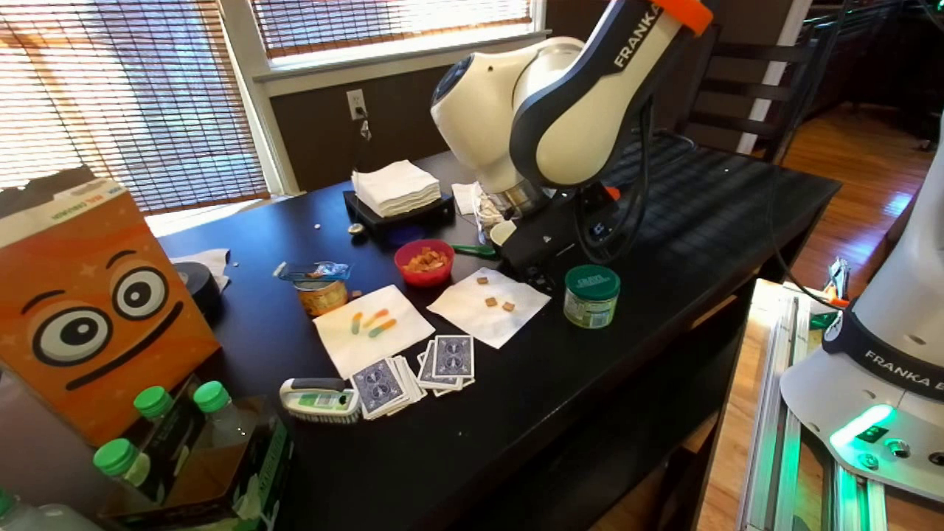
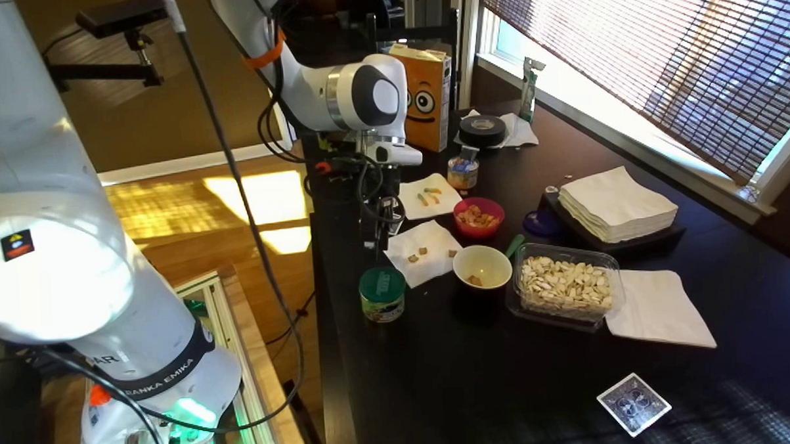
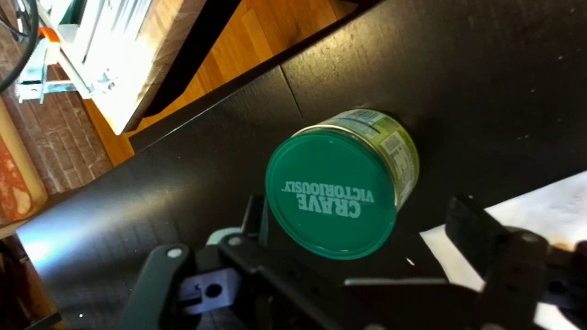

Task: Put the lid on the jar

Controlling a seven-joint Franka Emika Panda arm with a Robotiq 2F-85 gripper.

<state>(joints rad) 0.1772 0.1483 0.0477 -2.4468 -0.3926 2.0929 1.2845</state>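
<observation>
An orange box (image 1: 110, 317), printed with a face, is seen at far left of an exterior view; in front of it, green-capped bottles (image 1: 221, 420) are held in a carton (image 1: 271, 451). A black tape roll (image 1: 203, 286) is partly hidden by the box. On the dark table (image 1: 472, 457), a small container (image 1: 323, 297) is topped by a blue packet (image 1: 324, 271). A brush (image 1: 321, 398) is laid bristles down beside the cards (image 1: 380, 387), which are spread in two piles. Gummy worms (image 1: 376, 322) are set out on a napkin (image 1: 409, 321); farther back, a napkin stack (image 1: 396, 188) is borne on a black holder (image 1: 442, 212). A red bowl (image 1: 422, 280) is filled with orange pieces (image 1: 426, 259). Three brown squares (image 1: 492, 302) are spaced on a second napkin (image 1: 490, 330); beside it, a cream bowl (image 2: 497, 261) is placed. The gripper (image 3: 357, 206) is held by the arm (image 1: 582, 140) near the jar (image 1: 590, 313), its fingers (image 3: 474, 233) set wide apart; in both exterior views it is seen clear of the lid (image 1: 592, 282). The jar is stood upright on the table, near the edge, with the lid placed on top. The lid is green and is marked in pale lettering; in the wrist view, part of the jar's pale upper edge is shown along the lid's border. Whether the lid is fully pressed down cannot be told. At far right, the arm's white base (image 1: 855, 391) is lit green.
</observation>
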